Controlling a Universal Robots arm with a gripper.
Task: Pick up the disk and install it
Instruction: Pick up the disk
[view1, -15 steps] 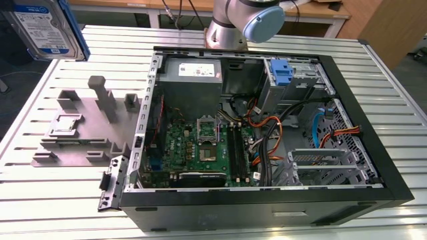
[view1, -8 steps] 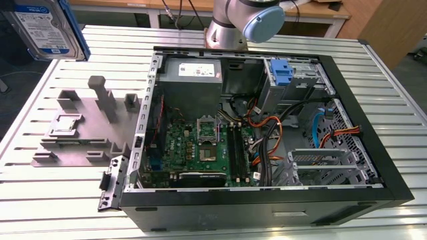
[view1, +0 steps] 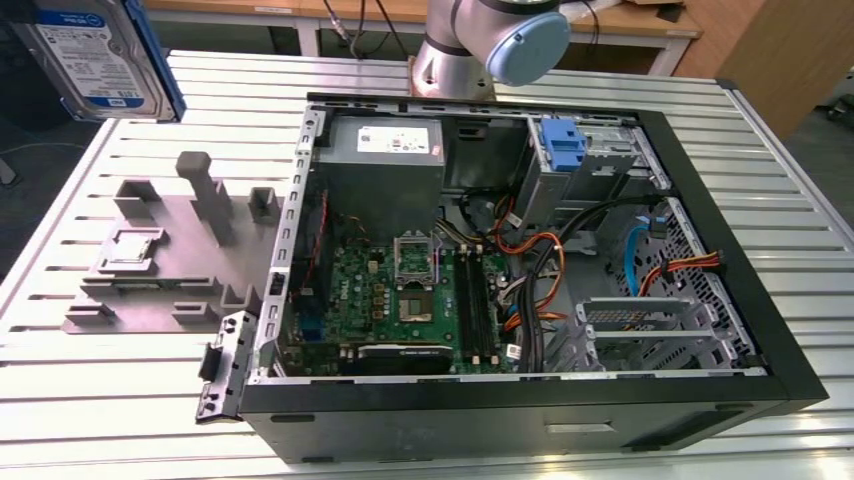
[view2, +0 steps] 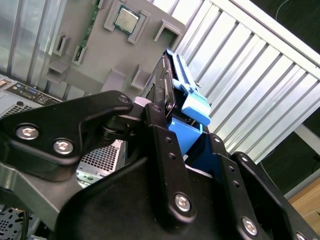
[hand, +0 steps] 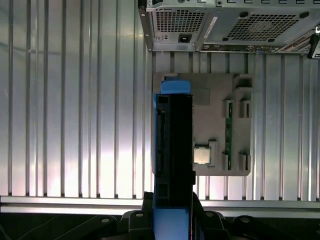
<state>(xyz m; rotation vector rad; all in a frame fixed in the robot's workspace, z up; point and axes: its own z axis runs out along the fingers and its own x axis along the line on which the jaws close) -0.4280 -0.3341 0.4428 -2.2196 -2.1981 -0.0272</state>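
**Up at the exterior view's top left corner: disk (view1: 94, 55) clamped in the tool (view2: 182, 125)**

High over the slatted metal bench (view1: 80, 400) the disk hangs clear of everything below it, its white-and-blue label turned toward the exterior camera and a blue carrier rail running down one edge; part of it is cut off by the edge of that view. In the second wrist view the tool's black fingers (view2: 160, 145) are closed against the disk from both sides, with the blue carrier standing out past them; in the first wrist view the disk (hand: 174, 145) is seen edge-on, rising from between the fingers.

Beneath it on the bench lies a grey fixture (view1: 160, 260) with raised posts and pockets; a processor chip (hand: 202, 155) sits in one pocket and a green memory module (hand: 228, 130) lies in a slot just beside it.

Toward the exterior view's right of the fixture, close beside it, the computer case (view1: 534, 415) lies on its side with the panel off; inside are a green motherboard (view1: 400, 290), a grey power supply (view1: 387, 140), a bundle of coloured cables (view1: 534, 260), and a blue latch piece (view1: 566, 150) standing upright on the drive cage. Behind the case stands the arm's base (view1: 461, 50).
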